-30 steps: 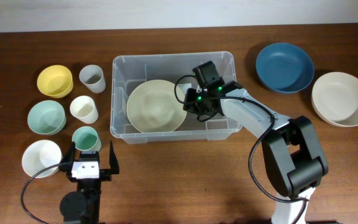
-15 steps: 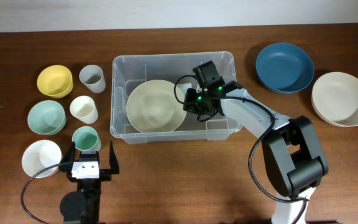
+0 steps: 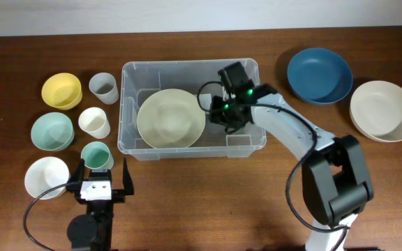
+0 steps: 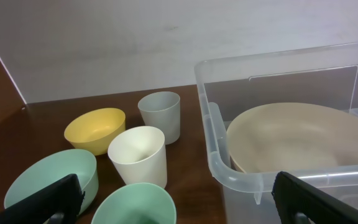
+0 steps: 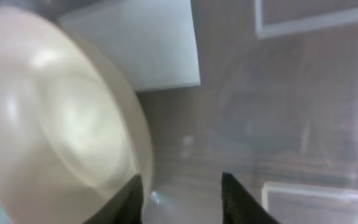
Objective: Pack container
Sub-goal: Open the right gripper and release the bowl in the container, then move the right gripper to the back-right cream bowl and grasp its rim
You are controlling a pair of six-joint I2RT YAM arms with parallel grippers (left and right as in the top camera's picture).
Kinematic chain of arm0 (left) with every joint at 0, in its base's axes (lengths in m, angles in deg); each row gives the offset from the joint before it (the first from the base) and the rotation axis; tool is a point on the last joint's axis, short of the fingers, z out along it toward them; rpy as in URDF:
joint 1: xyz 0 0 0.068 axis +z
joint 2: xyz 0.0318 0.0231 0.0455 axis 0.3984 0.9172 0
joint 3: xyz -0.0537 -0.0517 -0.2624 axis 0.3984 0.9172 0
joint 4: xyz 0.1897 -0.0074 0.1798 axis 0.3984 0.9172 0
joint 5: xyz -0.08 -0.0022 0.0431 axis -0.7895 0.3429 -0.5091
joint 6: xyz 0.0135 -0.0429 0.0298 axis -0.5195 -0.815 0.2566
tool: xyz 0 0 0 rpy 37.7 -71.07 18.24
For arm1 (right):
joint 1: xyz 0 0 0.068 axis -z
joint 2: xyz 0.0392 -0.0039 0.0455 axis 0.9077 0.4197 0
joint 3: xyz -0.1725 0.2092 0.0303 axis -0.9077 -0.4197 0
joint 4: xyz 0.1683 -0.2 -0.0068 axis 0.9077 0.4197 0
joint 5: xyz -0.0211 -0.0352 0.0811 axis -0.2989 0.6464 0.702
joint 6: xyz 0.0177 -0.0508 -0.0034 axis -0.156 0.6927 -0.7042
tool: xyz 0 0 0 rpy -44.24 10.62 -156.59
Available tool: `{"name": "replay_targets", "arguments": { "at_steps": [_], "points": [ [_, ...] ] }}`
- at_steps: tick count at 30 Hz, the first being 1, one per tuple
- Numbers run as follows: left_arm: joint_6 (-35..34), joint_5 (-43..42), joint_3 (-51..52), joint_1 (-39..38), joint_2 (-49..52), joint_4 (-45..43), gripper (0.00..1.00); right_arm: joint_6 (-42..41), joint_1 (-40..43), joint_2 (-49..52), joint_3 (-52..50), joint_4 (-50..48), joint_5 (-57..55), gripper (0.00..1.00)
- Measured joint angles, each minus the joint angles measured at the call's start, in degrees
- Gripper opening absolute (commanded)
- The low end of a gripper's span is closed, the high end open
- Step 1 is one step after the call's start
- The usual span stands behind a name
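Observation:
The container [image 3: 187,65], a large clear plastic bin, stands mid-table with a wide cream bowl [image 3: 169,118] lying in it. My right gripper [image 3: 223,115] reaches down inside the container at the bowl's right rim. In the right wrist view its jaws [image 5: 182,196] stand apart, the cream bowl [image 5: 61,118] just beside the left finger and nothing between them; a white label [image 5: 142,46] shows on the base. My left gripper [image 3: 102,174] rests open near the table's front left, and from there I see the container's corner [image 4: 219,155] and the bowl [image 4: 291,134] inside.
Left of the container stand a yellow bowl [image 3: 61,90], grey cup [image 3: 103,87], cream cup [image 3: 94,122], mint bowl [image 3: 51,130], mint cup [image 3: 96,154] and white bowl [image 3: 45,177]. On the right lie a blue bowl [image 3: 319,74] and a white bowl [image 3: 384,110].
The right gripper has opened and let go of the cream bowl. Bowl and container have slid a little to the left. The left arm has not moved.

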Motion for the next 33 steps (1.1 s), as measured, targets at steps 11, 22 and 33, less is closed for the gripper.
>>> {"name": "replay_targets", "arguments": {
  "at_steps": [11,22,33],
  "points": [
    [0.0,0.0,0.0,0.0,0.0,0.0,0.99,2.9,4.9,-3.5,32.7,32.0,-12.7,0.99],
    [0.0,0.0,0.0,0.0,0.0,0.0,0.99,-2.5,36.0,-5.2,43.5,49.4,-24.3,0.99],
    [0.0,0.0,0.0,0.0,0.0,0.0,0.99,-4.3,58.5,-1.0,25.6,37.7,-13.0,0.99]
  ]
}}
